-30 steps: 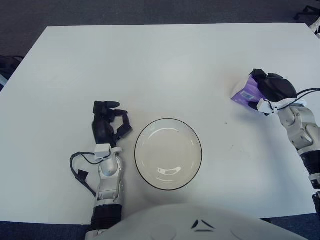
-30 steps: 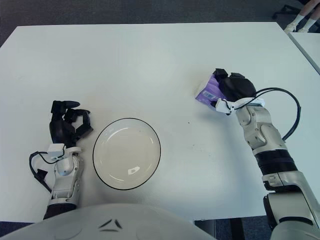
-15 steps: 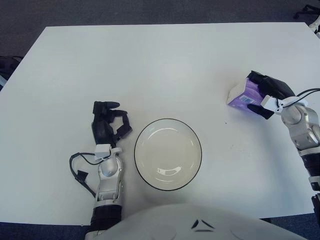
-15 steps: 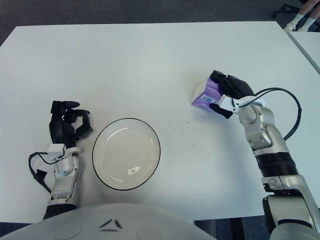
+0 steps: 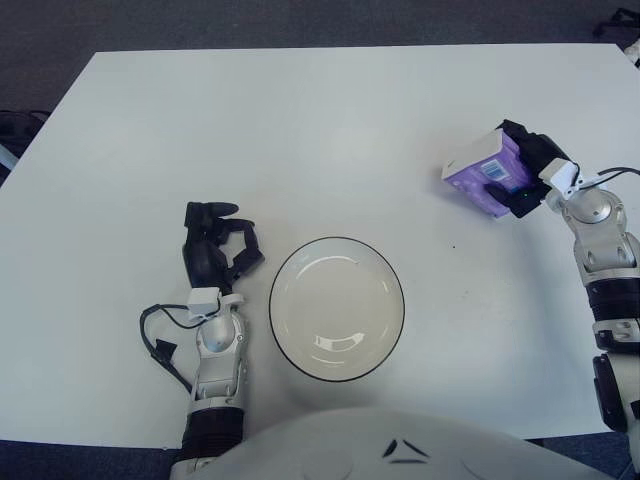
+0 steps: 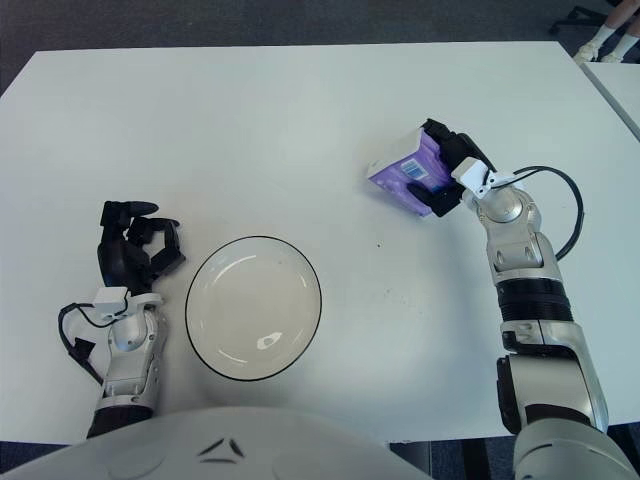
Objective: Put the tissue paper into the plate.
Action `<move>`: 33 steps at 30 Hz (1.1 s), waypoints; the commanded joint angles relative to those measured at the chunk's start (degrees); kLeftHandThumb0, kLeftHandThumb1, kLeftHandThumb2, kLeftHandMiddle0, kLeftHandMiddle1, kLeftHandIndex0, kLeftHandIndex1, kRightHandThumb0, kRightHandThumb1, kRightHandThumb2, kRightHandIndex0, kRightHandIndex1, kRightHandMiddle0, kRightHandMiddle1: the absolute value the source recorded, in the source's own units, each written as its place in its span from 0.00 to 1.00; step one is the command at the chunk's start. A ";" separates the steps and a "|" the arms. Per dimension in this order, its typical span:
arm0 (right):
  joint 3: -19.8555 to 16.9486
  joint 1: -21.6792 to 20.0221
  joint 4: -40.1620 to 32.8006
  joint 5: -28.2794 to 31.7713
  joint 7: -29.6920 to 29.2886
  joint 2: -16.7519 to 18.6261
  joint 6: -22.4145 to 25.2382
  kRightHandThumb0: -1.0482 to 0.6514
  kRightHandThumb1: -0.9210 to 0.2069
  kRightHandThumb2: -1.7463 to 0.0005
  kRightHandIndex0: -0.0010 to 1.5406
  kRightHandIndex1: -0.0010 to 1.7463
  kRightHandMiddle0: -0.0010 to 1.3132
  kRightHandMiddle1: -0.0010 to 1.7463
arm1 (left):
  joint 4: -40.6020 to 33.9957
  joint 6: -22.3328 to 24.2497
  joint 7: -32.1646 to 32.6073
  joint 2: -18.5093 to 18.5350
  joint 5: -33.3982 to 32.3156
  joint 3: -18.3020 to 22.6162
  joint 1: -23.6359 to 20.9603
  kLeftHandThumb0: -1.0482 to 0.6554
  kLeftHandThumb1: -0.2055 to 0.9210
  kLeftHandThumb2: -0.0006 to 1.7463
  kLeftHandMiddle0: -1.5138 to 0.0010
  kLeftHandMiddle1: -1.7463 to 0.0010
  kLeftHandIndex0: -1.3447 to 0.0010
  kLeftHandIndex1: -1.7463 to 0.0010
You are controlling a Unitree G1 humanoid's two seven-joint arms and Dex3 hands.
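On the right side of the white table [image 6: 300, 110], the right hand [image 6: 455, 175] is clamped around a purple tissue paper pack [image 6: 405, 176], its black fingers [image 6: 440, 135] wrapped over the far edge and the underside of the pack. The pack is tilted, with its white end turned toward the left and a label with a barcode facing up. It shows well apart from the plate [image 6: 253, 307], up and to the right of it. Whether it is clear of the tabletop cannot be told for certain. A black cable [image 6: 570, 215] loops out from the wrist of the right arm.

The plate is a round, shallow white dish with a dark rim, sitting on the table near the front edge, a little left of the middle. Nothing lies in it.

The left hand [image 6: 135, 250] shows just beside the plate, on its left side. Its dark fingers are curled loosely inward and hold nothing. A short black wire [image 6: 75, 340] hangs off the left forearm below it.

At the bottom of both views, the rounded white top of the robot's body [image 5: 400, 445] fills the lower edge.
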 commanded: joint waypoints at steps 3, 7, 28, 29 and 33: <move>-3.04 -1.58 0.89 6.45 3.18 1.86 -0.39 0.62 0.87 0.00 0.57 1.00 0.52 1.00 | 5.66 1.41 0.44 -0.14 0.24 0.74 1.99 0.61 0.57 0.63 0.58 0.16 0.74 0.00; -5.06 -5.16 2.52 11.23 4.97 4.08 -1.35 0.62 0.88 0.00 0.57 1.00 0.55 0.97 | 6.21 1.53 0.81 -0.19 0.57 0.85 1.53 0.61 0.57 0.63 0.57 0.16 0.75 0.00; -5.68 -8.99 -7.86 19.02 5.41 13.69 -3.73 0.61 0.88 0.00 0.57 1.00 0.54 0.98 | 9.17 0.23 1.08 -0.31 0.53 0.96 -0.41 0.61 0.61 0.60 0.60 0.15 0.77 0.00; -5.60 -8.89 -8.00 18.90 5.51 13.80 -4.25 0.61 0.88 0.00 0.57 1.00 0.54 0.98 | 9.30 0.17 1.11 -0.31 0.56 0.95 -0.50 0.61 0.62 0.60 0.60 0.15 0.78 0.00; -4.95 -8.45 -8.82 17.99 5.64 14.26 -6.42 0.62 0.87 0.00 0.57 1.00 0.53 0.99 | 9.67 -0.21 1.20 -0.35 0.61 0.98 -0.77 0.61 0.62 0.59 0.60 0.14 0.78 0.00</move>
